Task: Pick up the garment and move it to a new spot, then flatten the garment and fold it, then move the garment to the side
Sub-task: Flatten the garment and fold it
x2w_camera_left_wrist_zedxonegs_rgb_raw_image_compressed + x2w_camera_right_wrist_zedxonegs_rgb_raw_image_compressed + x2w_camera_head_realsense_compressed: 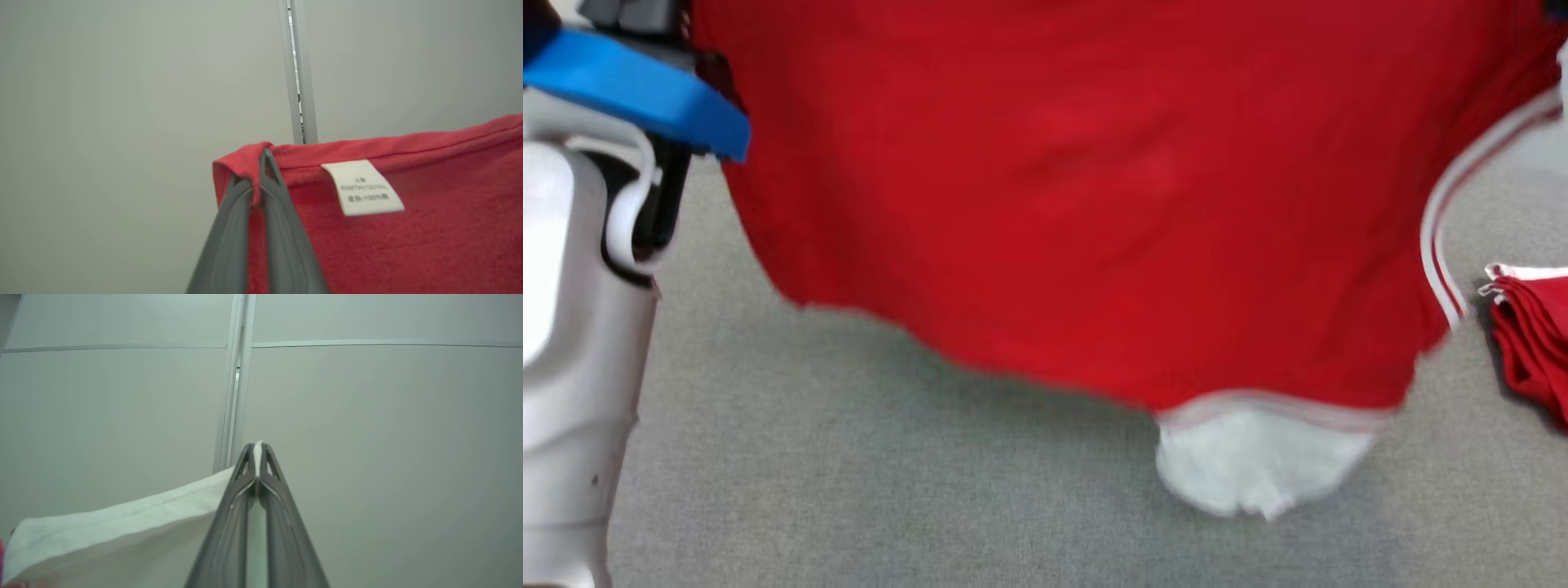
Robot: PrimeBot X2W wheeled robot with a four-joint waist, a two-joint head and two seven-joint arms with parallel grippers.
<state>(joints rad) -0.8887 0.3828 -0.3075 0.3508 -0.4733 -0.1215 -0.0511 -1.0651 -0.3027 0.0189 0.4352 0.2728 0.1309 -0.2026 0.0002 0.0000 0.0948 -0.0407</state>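
Aloft | left pincer [258,171] clamped on red garment [408,245] hem | right pincer [258,448] clamped on its white edge [122,514]

The garment [1078,204] is red with thin white stripes and a white lower part. It hangs spread wide in the air, a white label [361,188] near its upper hem.
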